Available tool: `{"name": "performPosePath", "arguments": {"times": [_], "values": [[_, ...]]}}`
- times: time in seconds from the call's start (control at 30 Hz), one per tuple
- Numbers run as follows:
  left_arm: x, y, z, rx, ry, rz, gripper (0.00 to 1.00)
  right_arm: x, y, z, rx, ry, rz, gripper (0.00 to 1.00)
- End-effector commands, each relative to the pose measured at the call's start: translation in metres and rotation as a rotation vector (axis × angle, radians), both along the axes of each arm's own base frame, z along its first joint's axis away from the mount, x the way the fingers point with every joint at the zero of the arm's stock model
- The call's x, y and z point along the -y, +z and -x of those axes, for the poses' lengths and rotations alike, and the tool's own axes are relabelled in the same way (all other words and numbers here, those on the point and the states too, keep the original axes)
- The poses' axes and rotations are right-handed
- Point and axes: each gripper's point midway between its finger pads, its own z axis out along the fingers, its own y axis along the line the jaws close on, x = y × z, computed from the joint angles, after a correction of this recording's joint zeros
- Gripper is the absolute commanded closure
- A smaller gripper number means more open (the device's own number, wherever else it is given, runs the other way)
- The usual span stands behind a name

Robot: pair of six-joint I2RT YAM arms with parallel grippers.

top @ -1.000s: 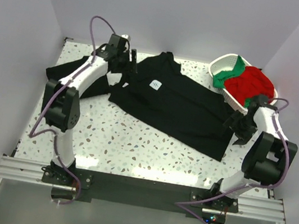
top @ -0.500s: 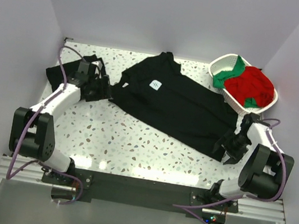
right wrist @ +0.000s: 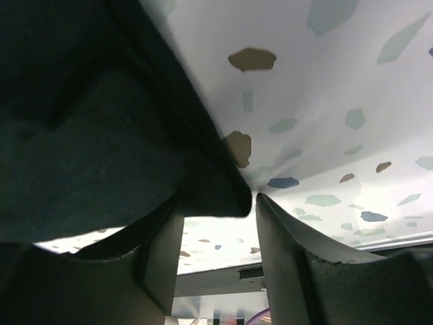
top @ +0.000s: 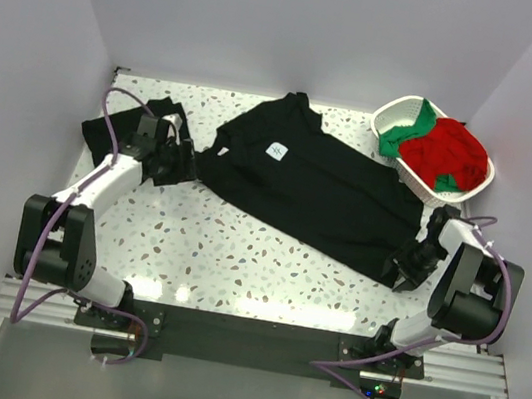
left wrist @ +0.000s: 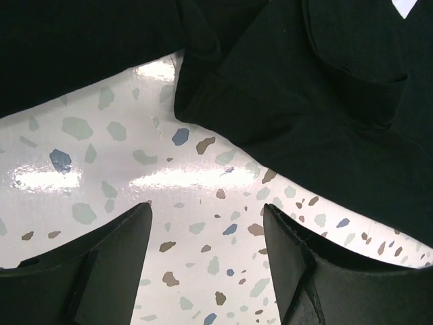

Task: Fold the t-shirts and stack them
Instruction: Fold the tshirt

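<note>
A black t-shirt (top: 318,193) with a white neck label (top: 276,151) lies spread diagonally across the table. My left gripper (top: 183,161) stands open just left of its sleeve. In the left wrist view the gripper (left wrist: 206,210) has only speckled table between its fingers, and the sleeve (left wrist: 304,115) lies just ahead. My right gripper (top: 402,274) is at the shirt's near right hem corner. In the right wrist view the gripper (right wrist: 218,203) is still open, with that corner of cloth (right wrist: 88,135) lying between its fingertips.
A second black shirt (top: 115,130) lies folded at the far left, also seen in the left wrist view (left wrist: 81,47). The white lattice basket (top: 391,113) at the back right holds a red shirt (top: 446,152) and a green one (top: 403,135). Walls close in on three sides.
The left arm swung from behind the collar down to the sleeve's left side. The right gripper came forward to the hem corner and its jaws have narrowed around it.
</note>
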Motion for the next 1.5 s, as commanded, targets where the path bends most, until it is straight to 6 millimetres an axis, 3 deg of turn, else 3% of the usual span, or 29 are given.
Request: {"name": "performPosePath", "arguments": {"times": [0.0, 0.17, 0.27, 0.3, 0.4, 0.63, 0.8, 1.2, 1.47], "values": [[0.000, 0.006, -0.002, 0.049, -0.026, 0.009, 0.29, 0.009, -0.007, -0.009, 0.020, -0.022, 0.030, 0.51], [-0.001, 0.005, 0.001, 0.041, -0.028, 0.007, 0.29, 0.015, -0.017, -0.009, -0.003, -0.018, 0.039, 0.58], [-0.001, 0.003, 0.002, 0.045, -0.031, 0.002, 0.29, 0.019, -0.022, -0.008, -0.019, -0.022, 0.047, 0.72], [-0.001, 0.002, 0.003, 0.044, -0.036, 0.003, 0.29, 0.019, -0.022, -0.007, -0.026, -0.023, 0.048, 0.81], [0.000, -0.004, 0.007, 0.036, -0.046, 0.006, 0.30, 0.021, -0.026, -0.006, -0.039, -0.024, 0.049, 0.89], [0.015, -0.017, 0.021, 0.023, -0.112, 0.074, 0.31, 0.025, -0.026, -0.002, -0.054, -0.022, 0.059, 0.92], [0.019, -0.022, 0.016, 0.048, -0.112, 0.102, 0.31, 0.027, -0.023, -0.005, -0.048, -0.026, 0.066, 0.92], [0.021, -0.038, -0.028, 0.048, -0.032, 0.131, 0.37, 0.031, -0.019, -0.004, -0.057, -0.025, 0.072, 0.96], [0.019, -0.035, -0.048, 0.097, -0.024, 0.111, 0.40, 0.032, -0.016, -0.004, -0.051, -0.026, 0.074, 0.97]]}}
